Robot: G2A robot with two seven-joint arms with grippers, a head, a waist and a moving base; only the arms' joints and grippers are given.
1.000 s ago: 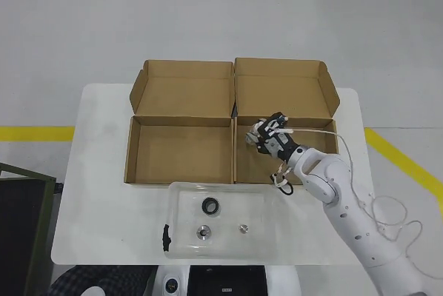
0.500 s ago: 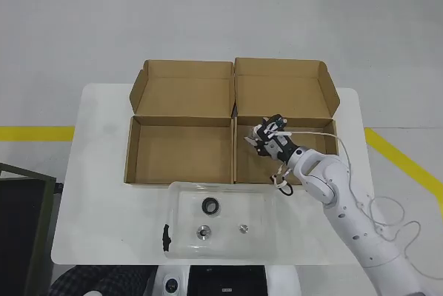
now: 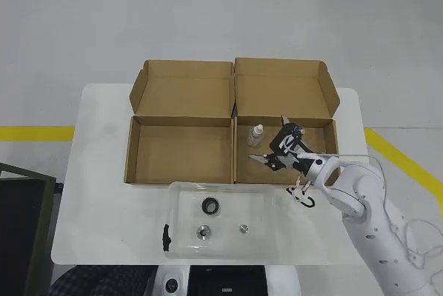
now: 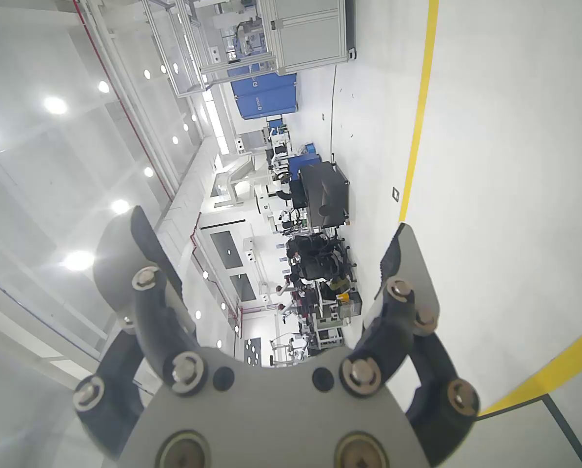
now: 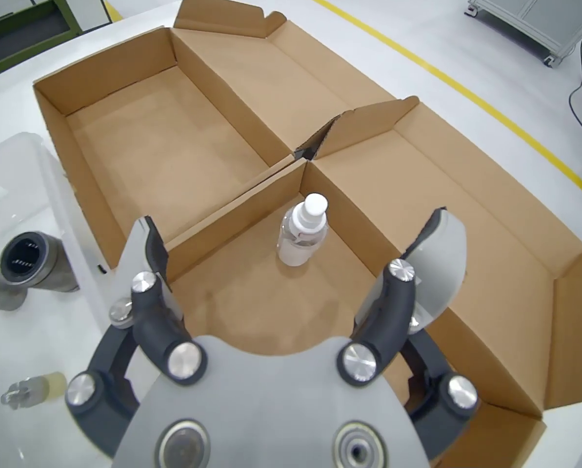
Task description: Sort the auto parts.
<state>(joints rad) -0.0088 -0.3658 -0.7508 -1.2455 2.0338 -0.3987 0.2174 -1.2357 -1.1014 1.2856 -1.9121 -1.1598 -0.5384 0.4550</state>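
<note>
One white table (image 3: 103, 185) is carrying two open cardboard boxes side by side at 12 o'clock, the left box (image 3: 181, 152) and the right box (image 3: 245, 170). One clear tray (image 3: 178, 194) is sitting at 6 o'clock. The right gripper (image 3: 270, 140) is hovering over the right box, fingers spread and gripping nothing. The left gripper (image 4: 271, 231) is likewise gaping, pointing out at the room. One bottle (image 3: 256, 134) is standing upright in the right box's 10 o'clock corner. Three metal parts (image 3: 211, 206) are lying in the tray.

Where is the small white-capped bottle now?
In the top view the bottle stands upright in the right cardboard box, in its far corner next to the left box, just ahead of the open right gripper.
</note>
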